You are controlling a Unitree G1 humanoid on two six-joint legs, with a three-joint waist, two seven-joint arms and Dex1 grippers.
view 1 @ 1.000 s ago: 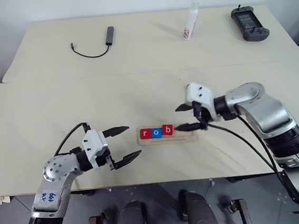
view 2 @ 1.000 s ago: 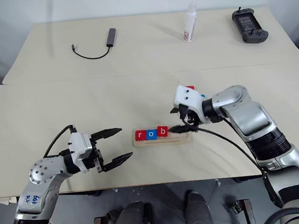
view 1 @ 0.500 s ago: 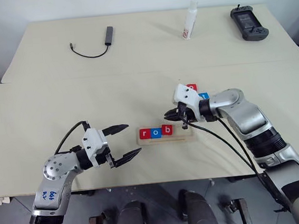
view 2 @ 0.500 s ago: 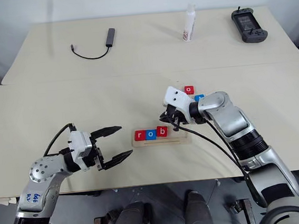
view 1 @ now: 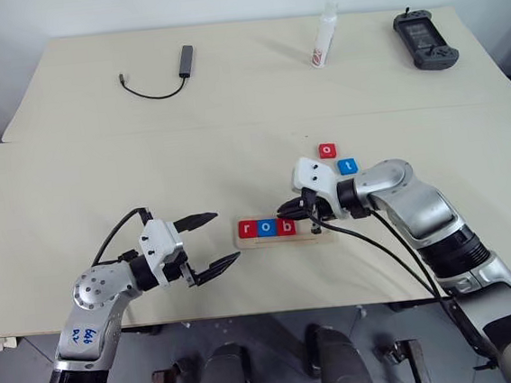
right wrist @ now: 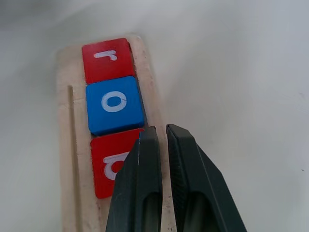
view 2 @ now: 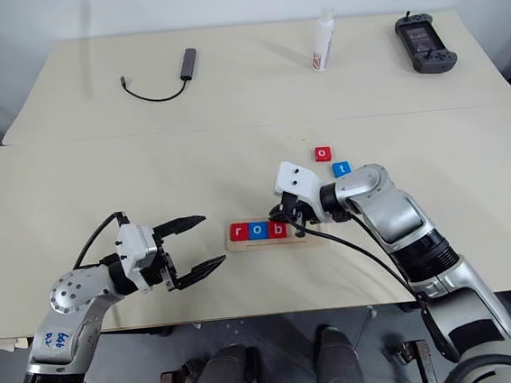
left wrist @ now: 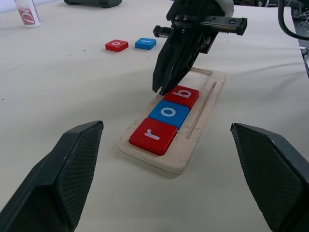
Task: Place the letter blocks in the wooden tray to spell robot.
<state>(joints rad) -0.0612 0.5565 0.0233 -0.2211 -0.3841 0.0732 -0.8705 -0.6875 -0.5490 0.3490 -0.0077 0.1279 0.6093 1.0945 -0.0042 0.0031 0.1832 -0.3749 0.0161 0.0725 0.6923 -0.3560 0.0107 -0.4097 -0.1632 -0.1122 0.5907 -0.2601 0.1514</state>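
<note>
The wooden tray lies near the table's front middle and holds three letter blocks in a row: a red r, a blue o and a red b. Two more blocks lie loose behind it, a red o and a blue t. My right gripper is shut with nothing in it, and its tips sit at the far edge of the b block. To the tray's left, my left gripper hangs open and empty.
At the back of the table are a black cable with a hub, a white bottle and a black controller. A seam runs across where the two tabletops join.
My right gripper has shut and moved left and down to the b block, uncovering the loose o and t blocks. The left arm has kept still.
</note>
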